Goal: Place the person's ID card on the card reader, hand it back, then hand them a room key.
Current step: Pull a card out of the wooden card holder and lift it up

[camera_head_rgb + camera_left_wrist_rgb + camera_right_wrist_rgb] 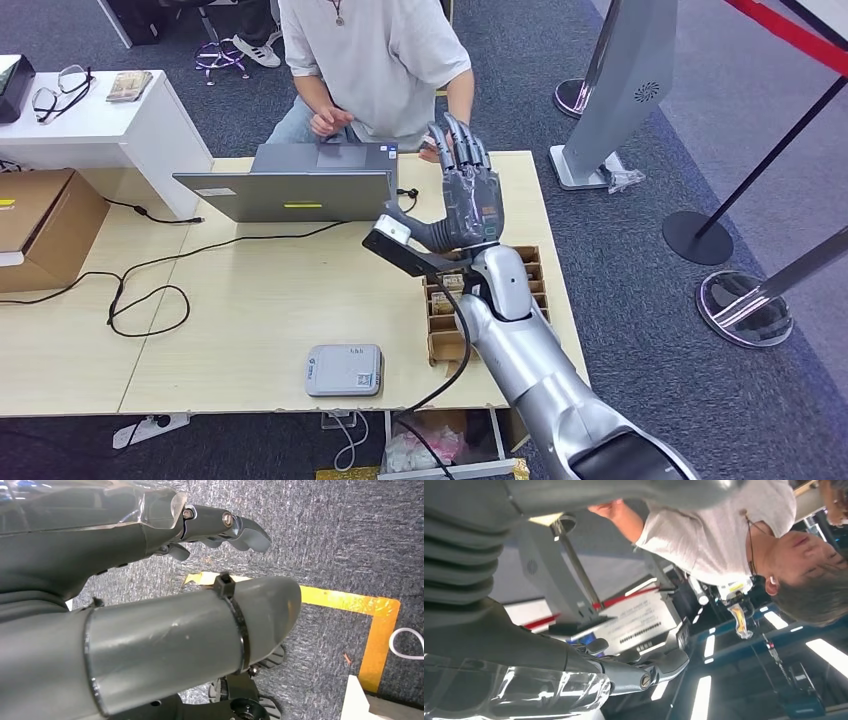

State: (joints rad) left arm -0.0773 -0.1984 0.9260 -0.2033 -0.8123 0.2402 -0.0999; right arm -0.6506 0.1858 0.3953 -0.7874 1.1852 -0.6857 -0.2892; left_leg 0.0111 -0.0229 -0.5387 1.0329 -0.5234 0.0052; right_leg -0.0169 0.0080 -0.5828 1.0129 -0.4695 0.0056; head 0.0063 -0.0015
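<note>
Your right hand [462,190] is raised toward the person [375,60] across the table [250,320], fingers spread, holding nothing: likely offered to receive. No ID card visible, so its axis can't be read. The card reader [344,369] lies flat at the near edge. Left hand [220,527]: fingers apart, holding nothing.

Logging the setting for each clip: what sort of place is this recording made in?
Probably a mock reception or check-in desk set up indoors: a wooden table with a laptop and a grey card reader, a person seated across it, and queue barrier posts on grey carpet.
</note>
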